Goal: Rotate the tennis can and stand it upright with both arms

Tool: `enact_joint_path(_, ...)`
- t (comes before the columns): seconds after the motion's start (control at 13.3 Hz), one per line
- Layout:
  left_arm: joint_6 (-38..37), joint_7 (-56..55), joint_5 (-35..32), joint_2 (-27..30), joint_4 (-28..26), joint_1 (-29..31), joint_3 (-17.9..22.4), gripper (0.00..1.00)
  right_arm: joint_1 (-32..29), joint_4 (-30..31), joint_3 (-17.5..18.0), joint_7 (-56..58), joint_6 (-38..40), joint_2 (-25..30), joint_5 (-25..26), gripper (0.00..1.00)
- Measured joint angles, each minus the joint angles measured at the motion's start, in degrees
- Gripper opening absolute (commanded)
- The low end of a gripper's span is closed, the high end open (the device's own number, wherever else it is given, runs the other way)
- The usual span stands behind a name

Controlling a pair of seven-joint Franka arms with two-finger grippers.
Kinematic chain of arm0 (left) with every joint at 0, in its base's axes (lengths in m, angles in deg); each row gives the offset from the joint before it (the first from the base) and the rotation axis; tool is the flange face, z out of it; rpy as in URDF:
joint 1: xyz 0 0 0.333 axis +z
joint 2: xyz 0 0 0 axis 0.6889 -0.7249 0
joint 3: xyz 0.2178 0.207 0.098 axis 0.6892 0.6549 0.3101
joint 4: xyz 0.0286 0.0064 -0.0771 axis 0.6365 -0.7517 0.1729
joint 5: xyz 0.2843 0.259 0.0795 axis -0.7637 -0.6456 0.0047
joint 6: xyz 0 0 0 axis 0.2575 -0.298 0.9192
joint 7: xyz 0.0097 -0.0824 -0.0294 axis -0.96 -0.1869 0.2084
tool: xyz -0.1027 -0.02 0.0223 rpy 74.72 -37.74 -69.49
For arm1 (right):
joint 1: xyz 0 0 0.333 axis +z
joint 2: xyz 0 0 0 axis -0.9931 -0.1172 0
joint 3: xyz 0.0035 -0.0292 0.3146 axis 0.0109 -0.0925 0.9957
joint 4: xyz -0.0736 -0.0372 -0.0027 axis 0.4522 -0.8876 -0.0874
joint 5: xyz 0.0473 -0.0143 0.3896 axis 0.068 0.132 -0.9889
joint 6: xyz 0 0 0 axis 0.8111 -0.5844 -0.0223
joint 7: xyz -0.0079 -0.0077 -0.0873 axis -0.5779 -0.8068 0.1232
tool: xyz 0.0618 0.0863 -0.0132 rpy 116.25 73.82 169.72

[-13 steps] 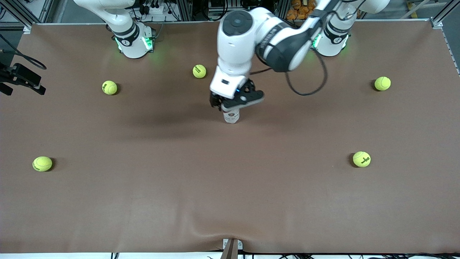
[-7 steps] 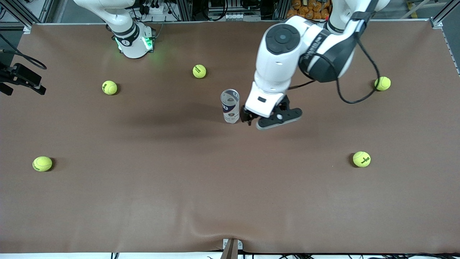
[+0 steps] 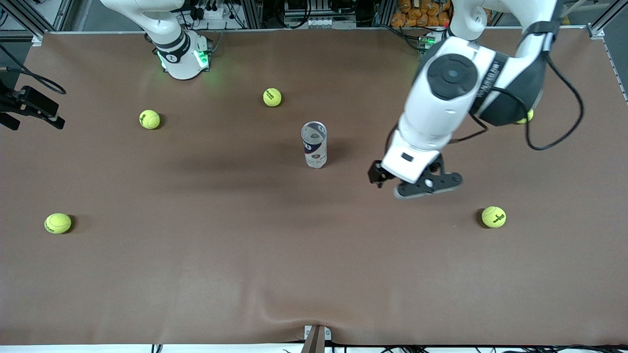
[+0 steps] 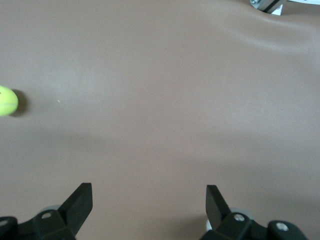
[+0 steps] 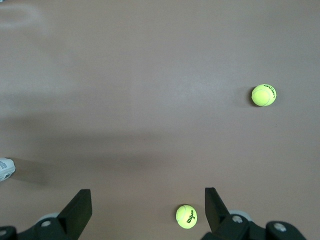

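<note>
While the tennis can (image 3: 314, 144) stands up alone on the surface (image 3: 196, 274), the left jaws (image 3: 414, 184) hang spread wide beside it, holding nothing. The right jaws (image 5: 147, 210) are spread too.

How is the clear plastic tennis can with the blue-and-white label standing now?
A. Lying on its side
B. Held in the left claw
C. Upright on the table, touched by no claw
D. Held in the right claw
C: the clear plastic tennis can stands upright alone; the open left claw is apart from it.
</note>
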Motion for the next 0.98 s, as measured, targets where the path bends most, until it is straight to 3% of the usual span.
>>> enact_joint_path(0.68, -2.9, 22.5, 0.0, 1.3, 0.0, 21.0, -6.6, 1.0, 0.4, 0.0, 0.1, 0.0, 0.1, 0.0, 0.0, 1.0)
enact_joint_path(0.98, -6.0, 23.4, 0.1, 4.0, 0.0, 22.6, -6.8, 1.0, 0.5, 0.0, 0.1, 0.0, 0.1, 0.1, -0.1, 1.0)
